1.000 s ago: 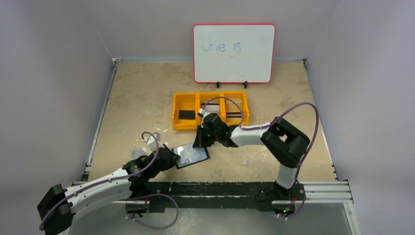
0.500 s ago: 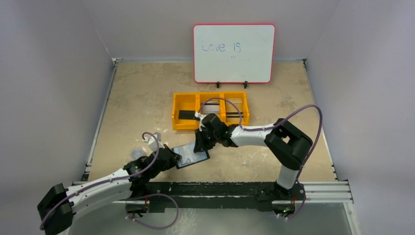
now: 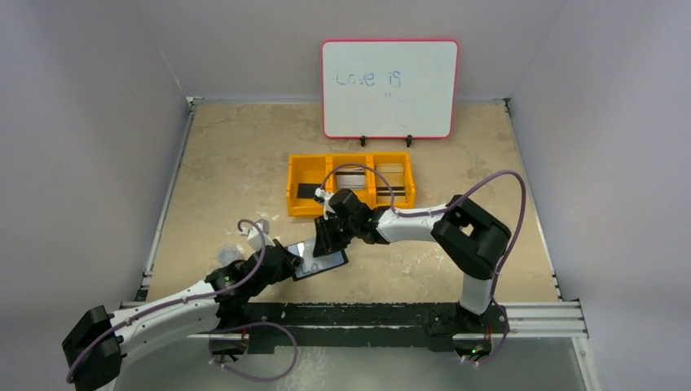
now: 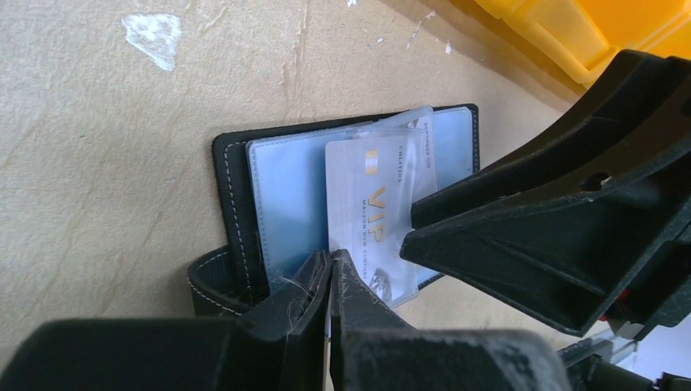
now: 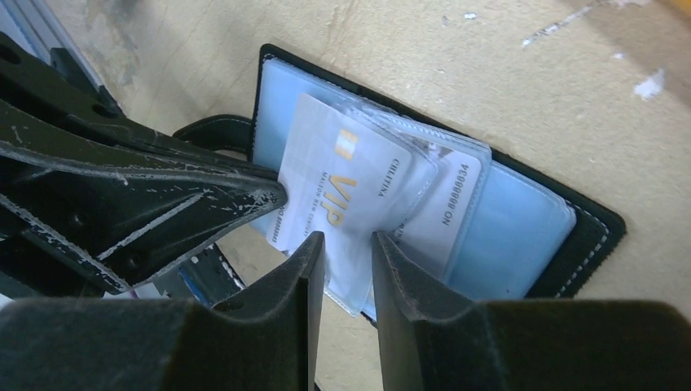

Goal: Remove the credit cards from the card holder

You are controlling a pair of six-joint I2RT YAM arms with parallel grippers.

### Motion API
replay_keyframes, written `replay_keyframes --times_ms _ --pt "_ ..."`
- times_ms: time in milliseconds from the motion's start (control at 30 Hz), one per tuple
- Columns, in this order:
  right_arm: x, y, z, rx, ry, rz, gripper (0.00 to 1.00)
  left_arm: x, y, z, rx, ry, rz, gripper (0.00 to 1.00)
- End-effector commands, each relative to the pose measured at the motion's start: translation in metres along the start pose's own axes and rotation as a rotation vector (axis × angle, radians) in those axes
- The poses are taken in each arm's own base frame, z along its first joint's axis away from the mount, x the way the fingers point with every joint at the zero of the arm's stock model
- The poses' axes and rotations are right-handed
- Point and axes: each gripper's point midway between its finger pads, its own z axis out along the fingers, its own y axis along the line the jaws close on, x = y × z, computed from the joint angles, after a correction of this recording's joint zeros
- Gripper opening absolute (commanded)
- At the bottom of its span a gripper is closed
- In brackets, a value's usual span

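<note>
Left gripper (image 4: pixel 330 273): fingers pressed together, pinching the near edge of the card holder at its clear pockets.
Right gripper (image 5: pixel 344 265): fingers a little apart with a narrow gap, tips poised over the sticking-out edge of the VIP card; no clamp visible.
Card holder (image 4: pixel 232 191): spread open and flat on the table (image 3: pixel 244 155), black stitched border around pale blue-grey pockets; straight ahead of the left fingertips, directly below the right fingertips.
VIP card (image 4: pixel 368 216): whitish with gold lettering, slanted, partly out of a clear pocket; one corner right at the left fingertips, free edge lined up with the gap of the right fingers.
Second card (image 5: pixel 452 199): white with a printed number, tucked in a pocket just to the right of the VIP card as seen from the right gripper.
Grippers together: tips close to each other over the holder, left one just to the side of the right one.
Yellow tray (image 3: pixel 305 209): just beyond both grippers; three compartments.
Tray cards (image 3: pixel 389 179): pale with dark stripes, in the middle and right compartments.
Black rectangle (image 3: pixel 307 191): small and flat, in the left compartment.
Whiteboard (image 3: pixel 389 88): upright, far past the tray, blue handwriting.
</note>
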Motion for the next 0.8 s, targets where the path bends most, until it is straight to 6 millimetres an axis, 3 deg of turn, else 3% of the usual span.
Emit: replay_keyframes --times_ms 0,133,233,533,700,767 --pt "0.012 0.001 0.012 -0.041 0.049 0.011 0.31 -0.002 -0.015 0.001 0.072 -0.007 -0.012 0.0" --pt "0.014 0.002 0.016 -0.056 0.054 0.034 0.29 -0.004 -0.018 0.001 0.088 -0.015 -0.039 0.0" --pt "0.029 -0.006 0.017 -0.046 0.09 0.059 0.27 -0.004 -0.02 0.0 0.104 -0.019 -0.057 0.0" --pt "0.037 -0.01 0.02 -0.034 0.115 0.094 0.24 -0.003 -0.04 -0.002 0.236 -0.017 -0.148 0.13" --pt "0.039 -0.012 0.022 -0.032 0.122 0.097 0.23 -0.003 -0.043 -0.002 0.266 -0.021 -0.167 0.13" --pt "0.039 -0.012 0.021 -0.026 0.122 0.101 0.23 -0.003 -0.042 -0.002 0.262 -0.018 -0.168 0.07"
